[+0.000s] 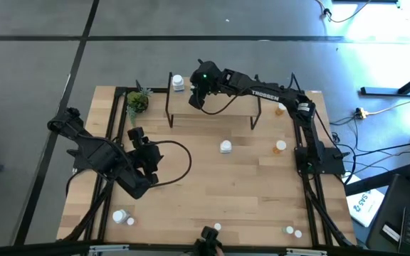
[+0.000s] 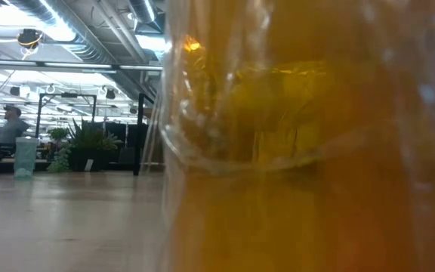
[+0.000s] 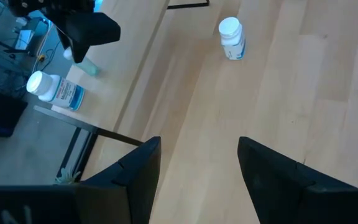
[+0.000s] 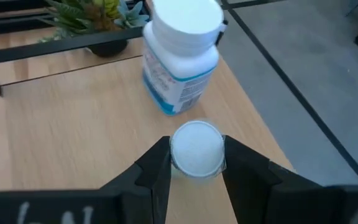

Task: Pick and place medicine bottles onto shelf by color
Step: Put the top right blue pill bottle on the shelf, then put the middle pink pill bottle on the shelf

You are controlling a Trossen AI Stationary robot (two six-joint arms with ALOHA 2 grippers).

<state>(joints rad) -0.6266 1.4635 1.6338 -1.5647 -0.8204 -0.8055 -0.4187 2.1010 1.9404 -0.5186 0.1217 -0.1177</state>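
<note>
The shelf (image 1: 219,107) stands at the table's far side. A white medicine bottle (image 1: 178,83) stands upright on its far left corner and shows close ahead in the right wrist view (image 4: 180,59). My right gripper (image 1: 196,98) hovers over the shelf's left part, shut on a small pale green bottle (image 3: 87,65) with a white cap (image 4: 196,148). My left gripper (image 1: 137,136) hangs open over the table's left side, its fingers (image 3: 142,168) around nothing. Another white bottle (image 1: 225,146) stands on the table in front of the shelf. My right gripper pinches the pale green bottle at its white cap (image 4: 180,155), one finger on each side. The fingers come slanting down from the table's right side. The bottle sits upright below them, beside the white bottle; whether its base rests on the shelf, I cannot tell.
A small potted plant (image 1: 137,102) stands left of the shelf. Orange bottles (image 1: 281,146) lie at the table's right, and white ones sit at the near left (image 1: 122,217) and near right (image 1: 293,232). An orange bottle (image 2: 308,151) blocks most of the low view.
</note>
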